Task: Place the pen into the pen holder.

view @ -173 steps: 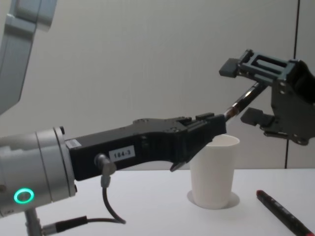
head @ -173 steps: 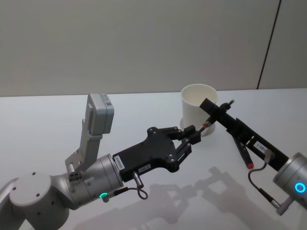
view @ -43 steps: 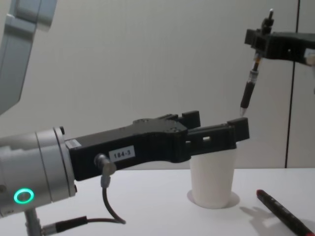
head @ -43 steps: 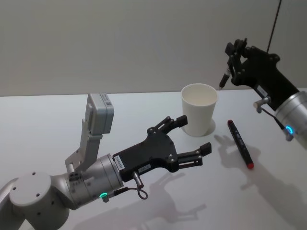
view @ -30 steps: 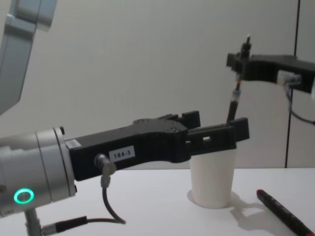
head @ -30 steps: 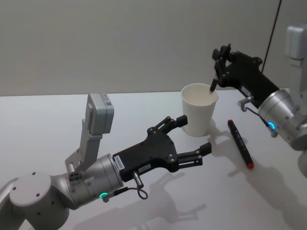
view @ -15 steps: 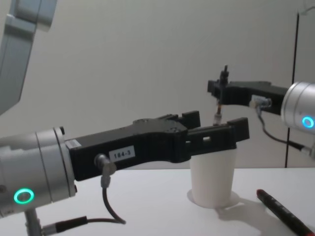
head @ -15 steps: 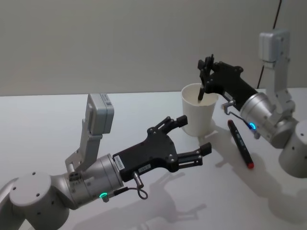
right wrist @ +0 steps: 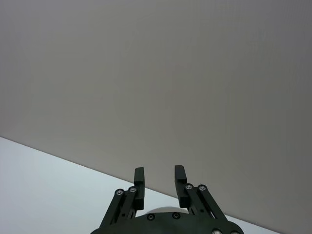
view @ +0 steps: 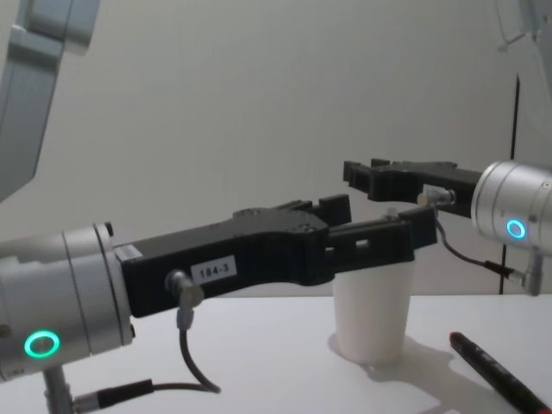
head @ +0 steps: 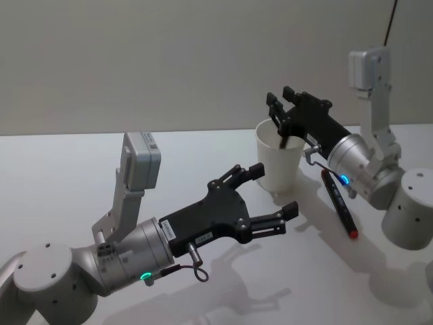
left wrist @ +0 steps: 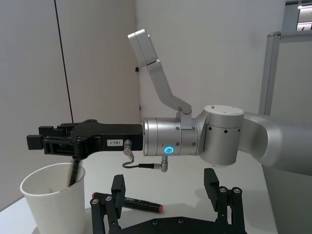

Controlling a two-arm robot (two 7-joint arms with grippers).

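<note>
Pen point(left wrist: 74, 171) inside pen holder point(left wrist: 48, 207) (right jaws parted).

A smooth white table point(head: 67, 169) carries a white tapered paper cup point(head: 279, 166) standing upright, and a black marker with a red end point(head: 338, 203) lying flat near its right.

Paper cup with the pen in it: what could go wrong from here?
The pen leans on the rim of the paper cup and sticks up above it, so the light cup might tip. The open right gripper hangs just over the pen; pulling back low could catch it. The left gripper, open beside the cup, could bump it if it moves.
</note>
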